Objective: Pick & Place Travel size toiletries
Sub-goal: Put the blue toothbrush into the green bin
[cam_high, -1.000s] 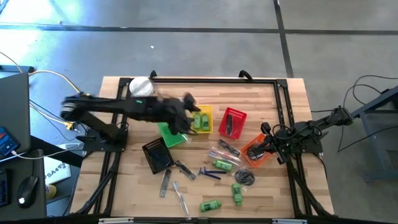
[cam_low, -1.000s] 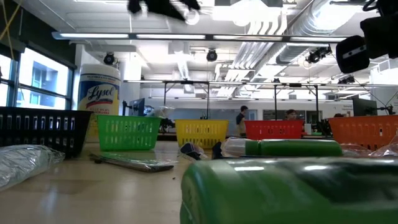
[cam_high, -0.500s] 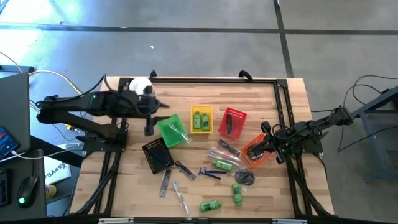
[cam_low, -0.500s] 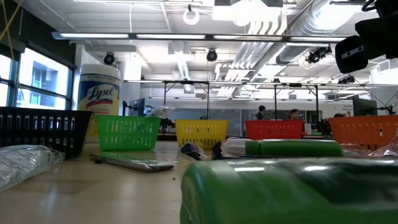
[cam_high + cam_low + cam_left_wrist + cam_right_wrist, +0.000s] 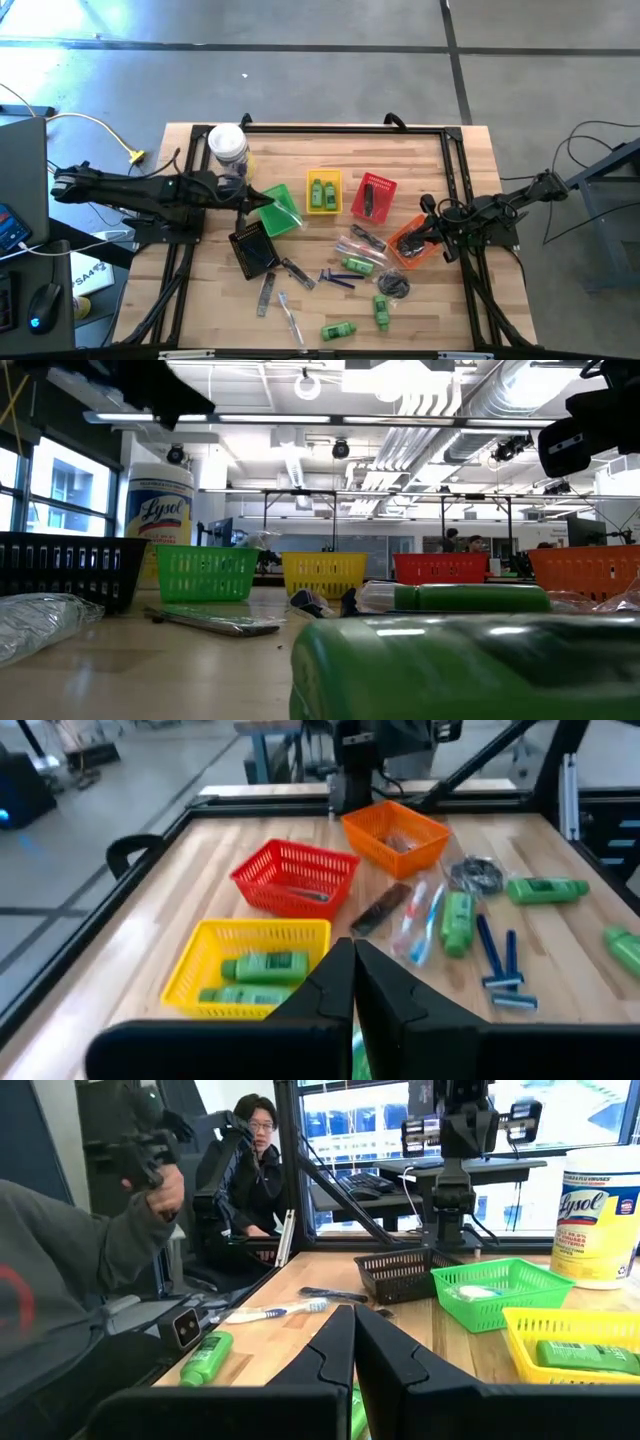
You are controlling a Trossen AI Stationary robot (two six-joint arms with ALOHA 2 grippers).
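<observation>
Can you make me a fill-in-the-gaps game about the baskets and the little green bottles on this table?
1. The yellow basket holds ____ green bottles.
2. The basket between the yellow one and the orange basket is ____.
3. The big white canister has the word ____ on its label.
4. The left hand hangs over the ____ basket, fingers shut.

Missing words: two; red; Lysol; green

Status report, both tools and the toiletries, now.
Left tool shut, empty, beside green basket. Right tool shut, parked by orange basket. Loose toiletries remain on table.
</observation>
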